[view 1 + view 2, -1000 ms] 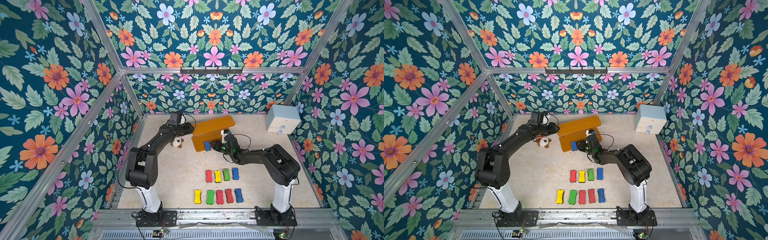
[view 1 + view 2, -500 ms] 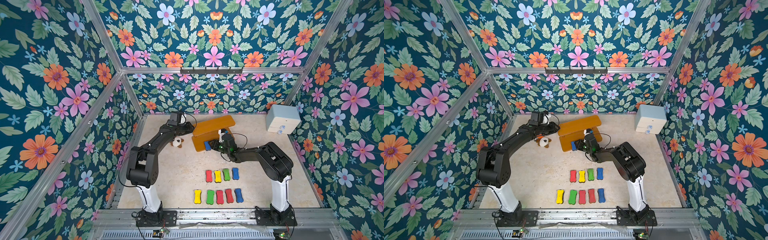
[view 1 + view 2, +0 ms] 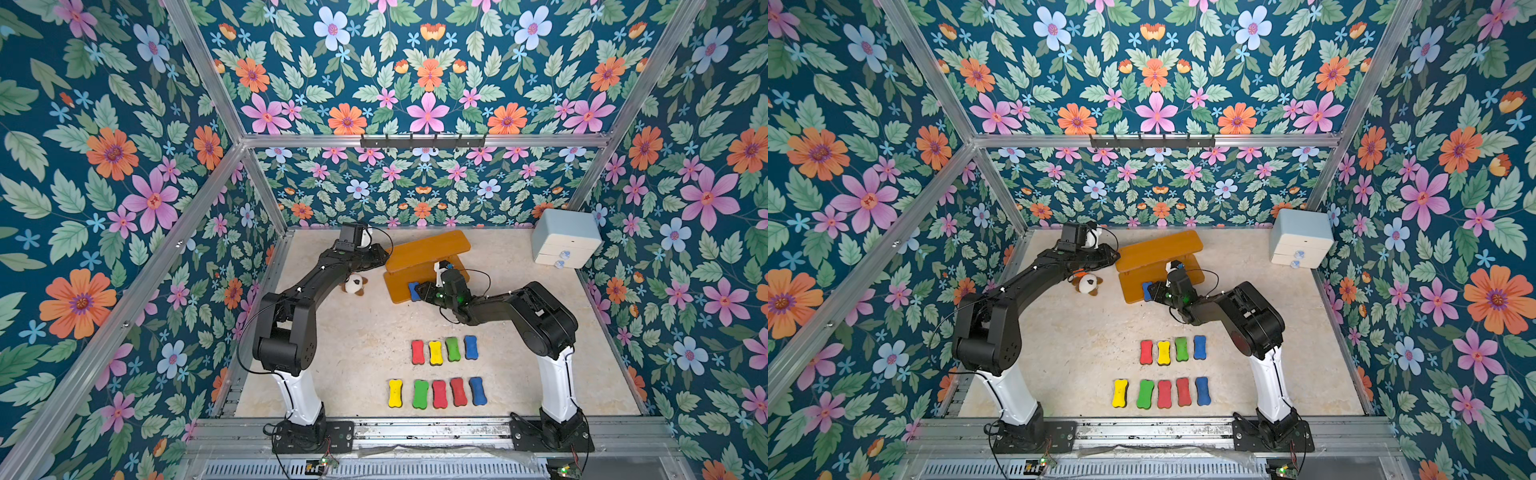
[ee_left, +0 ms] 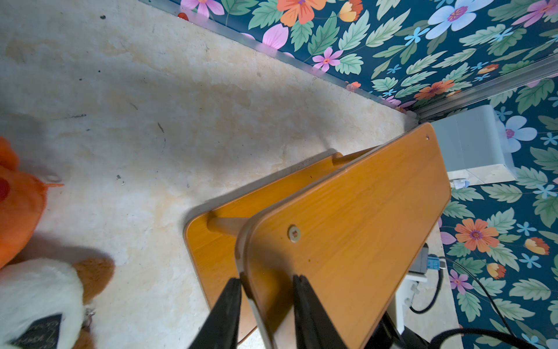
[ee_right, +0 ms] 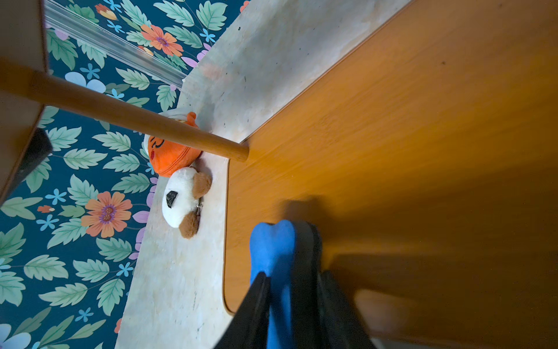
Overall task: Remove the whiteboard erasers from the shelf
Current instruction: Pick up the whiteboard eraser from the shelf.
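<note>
Top views: in both, the shelf (image 3: 428,249) is seen standing on the table (image 3: 353,328) near the back wall. The drawer box (image 3: 567,237) is well apart from it, in the far right corner. The left gripper (image 3: 385,257) is placed at the left end of the upper board. The right gripper (image 3: 420,291) is positioned at the front left corner of the lower board, where the blue eraser (image 3: 413,289) is located. Laid flat on the table nearer the arm bases are a row of four erasers (image 3: 435,352) and a row of five erasers (image 3: 439,394). A brown-white plush toy (image 3: 354,285) lies just left of the shelf.

Left wrist view: the left gripper (image 4: 267,290) is clenched on the shelf (image 4: 362,211), with the rounded corner of the upper board clamped between the two fingers. An orange plush toy (image 4: 18,205) is seen beside the brown-white plush toy (image 4: 39,296).

Right wrist view: the blue eraser (image 5: 273,250) is grasped on edge by the right gripper (image 5: 293,276), with blue foam against one finger and the dark underside toward the other. It is held over the lower board, close to its corner. Contact with the board cannot be determined, as this area is blurred.
</note>
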{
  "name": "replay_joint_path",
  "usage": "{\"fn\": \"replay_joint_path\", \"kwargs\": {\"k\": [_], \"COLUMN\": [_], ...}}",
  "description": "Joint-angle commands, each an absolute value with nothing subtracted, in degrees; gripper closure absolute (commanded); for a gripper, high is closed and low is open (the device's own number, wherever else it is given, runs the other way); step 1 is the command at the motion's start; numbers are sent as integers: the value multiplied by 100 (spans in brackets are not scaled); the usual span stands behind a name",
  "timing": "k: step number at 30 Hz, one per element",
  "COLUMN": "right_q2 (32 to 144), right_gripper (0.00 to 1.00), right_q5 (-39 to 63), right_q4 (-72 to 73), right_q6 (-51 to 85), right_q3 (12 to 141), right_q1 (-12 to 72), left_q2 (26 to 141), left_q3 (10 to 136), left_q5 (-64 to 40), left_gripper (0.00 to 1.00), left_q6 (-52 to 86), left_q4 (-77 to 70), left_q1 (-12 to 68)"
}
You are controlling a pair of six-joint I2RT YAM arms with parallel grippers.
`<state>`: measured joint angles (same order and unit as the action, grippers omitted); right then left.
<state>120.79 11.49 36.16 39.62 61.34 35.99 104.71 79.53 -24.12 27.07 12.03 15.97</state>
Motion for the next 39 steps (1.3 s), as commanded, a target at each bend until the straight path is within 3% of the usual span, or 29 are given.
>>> {"fn": "replay_joint_path", "kwargs": {"k": [1, 13, 25, 39], "right_q2": [12120, 12080, 11903, 11521], "right_gripper": [71, 84, 90, 97], "right_q5": [1169, 1086, 693, 130], "right_q4": [3642, 3606, 3376, 3382], "right_q6": [4016, 4087, 4269, 4784], "right_q3": [6152, 6080, 6077, 5763], "right_q1": [3603, 3621, 3792, 4166], "left_q2": [10485, 10390, 10158, 9052], "left_q3": [7923, 7875, 7767, 6954], "left_q5": [-2370, -2347, -2279, -2023], "left_gripper": [66, 62, 61, 58], "left_q6": [2702, 2706, 2759, 2773], "left_q4": [1460, 1444, 1442, 1556], "left_q1": [1595, 1592, 1589, 1584]}}
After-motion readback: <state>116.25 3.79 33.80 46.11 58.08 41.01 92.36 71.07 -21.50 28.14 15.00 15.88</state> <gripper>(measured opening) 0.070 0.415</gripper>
